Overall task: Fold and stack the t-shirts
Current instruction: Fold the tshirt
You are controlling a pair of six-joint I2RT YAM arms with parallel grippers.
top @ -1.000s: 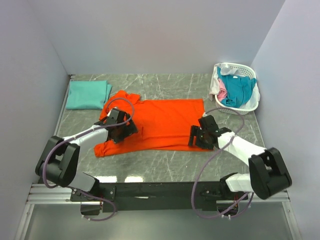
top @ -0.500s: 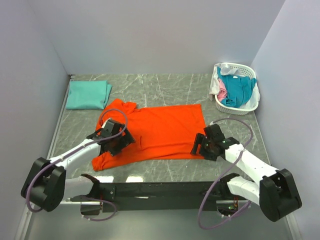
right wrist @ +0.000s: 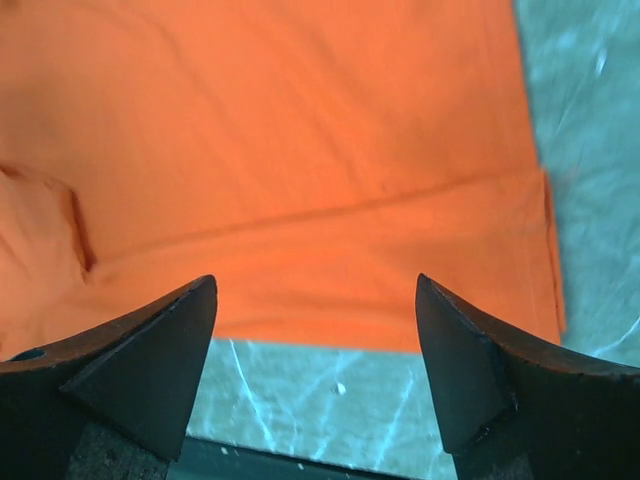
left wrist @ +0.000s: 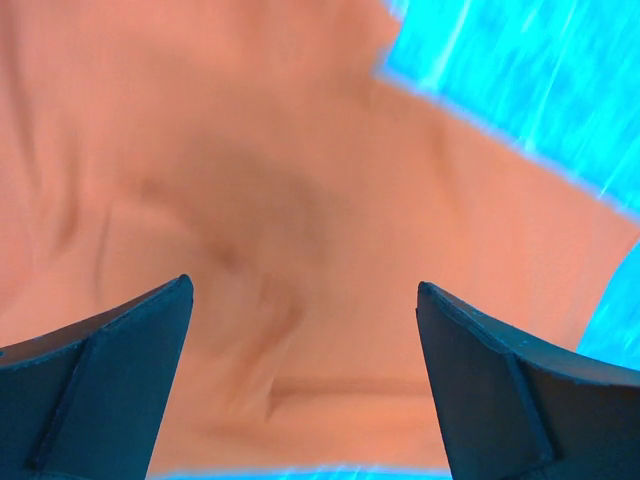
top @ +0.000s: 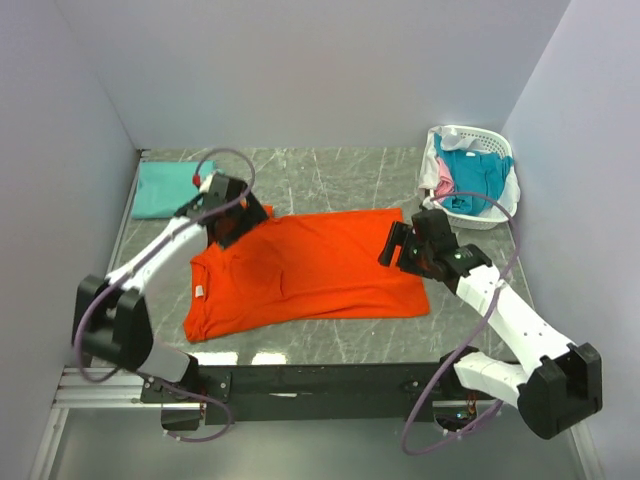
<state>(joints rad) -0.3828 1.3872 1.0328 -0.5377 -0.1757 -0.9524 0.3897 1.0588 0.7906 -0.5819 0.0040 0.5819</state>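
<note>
Looking from above, the orange t-shirt [top: 310, 270] lies flat on the table [top: 330, 170], left gripper [top: 228, 213] over its far sleeve, right gripper [top: 407, 245] at its hem. Left wrist view: jaws wide, empty, over rumpled cloth a pinch could bunch. Right wrist view: jaws wide, empty, above the hem, where a shallow bite might slip and skew the fold.

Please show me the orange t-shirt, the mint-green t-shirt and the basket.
orange t-shirt [top: 320, 268], top view, chest area.
mint-green t-shirt [top: 160, 192], top view, left half.
basket [top: 500, 212], top view, near wall.
</note>
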